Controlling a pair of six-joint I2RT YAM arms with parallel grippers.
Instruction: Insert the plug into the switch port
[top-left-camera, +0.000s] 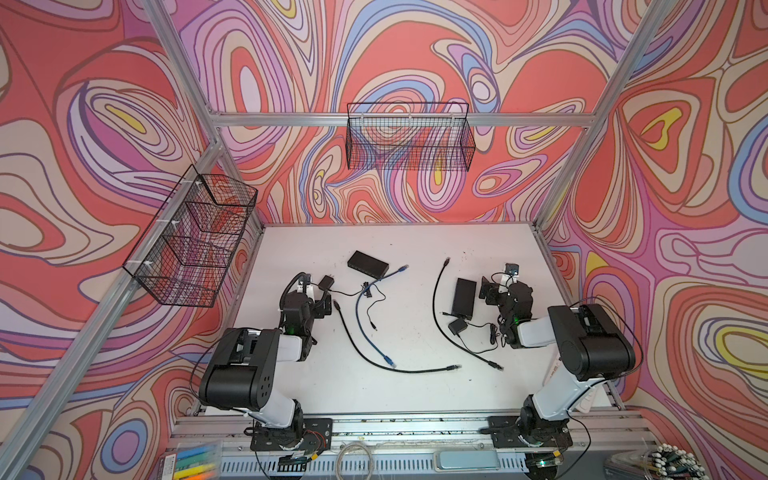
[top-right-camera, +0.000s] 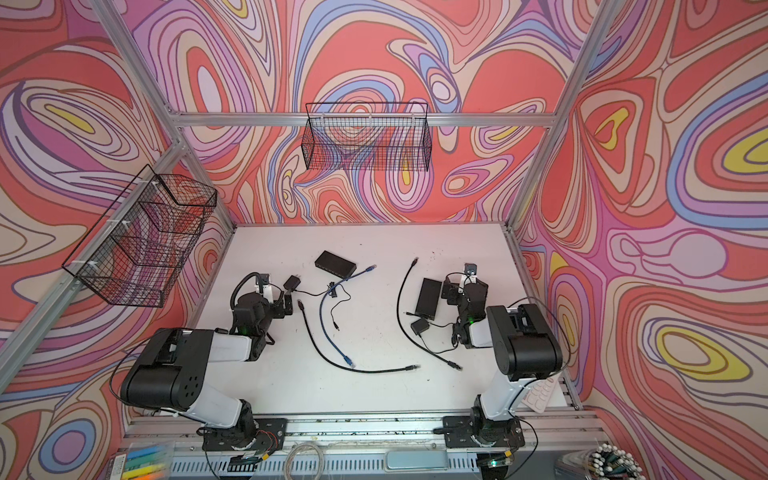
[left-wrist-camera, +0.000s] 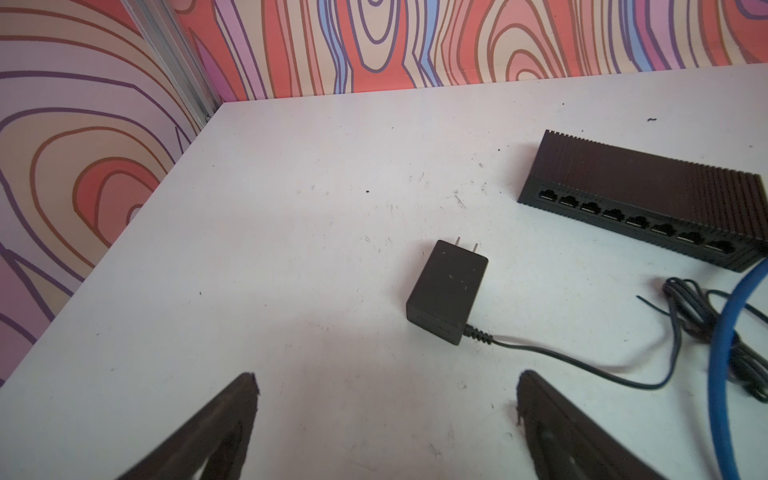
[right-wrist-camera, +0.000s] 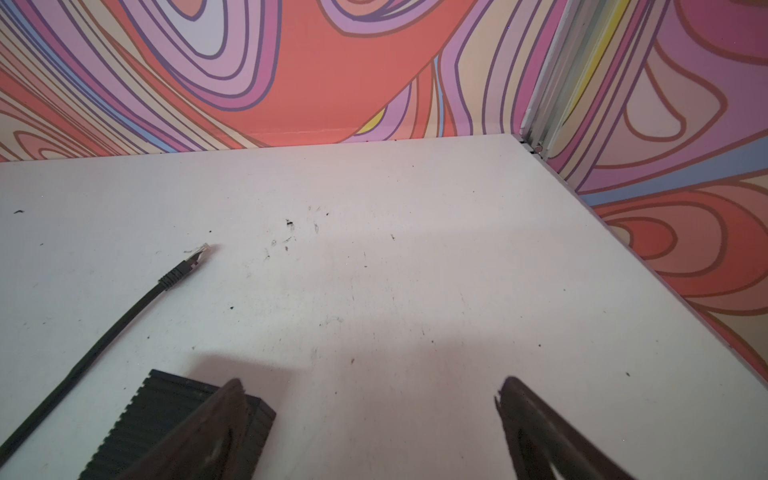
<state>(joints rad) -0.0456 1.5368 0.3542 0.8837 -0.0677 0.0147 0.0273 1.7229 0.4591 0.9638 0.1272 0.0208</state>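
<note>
Evidently, in both top views the task is judged at its opening approach: the blue plug lies loose just beside the switch. From the left wrist, the left gripper gapes wide and empty short of the switch's vacant ports. From the right wrist, the right gripper is likewise wide and empty, so next the blue plug must be pinched squarely and aligned.

Walls with swirling red, pink, purple and blue patterns stand around a white, slightly scuffed surface. Aluminium frame bars carry a black wire basket at the back and a partitioned wire basket at the side.
</note>
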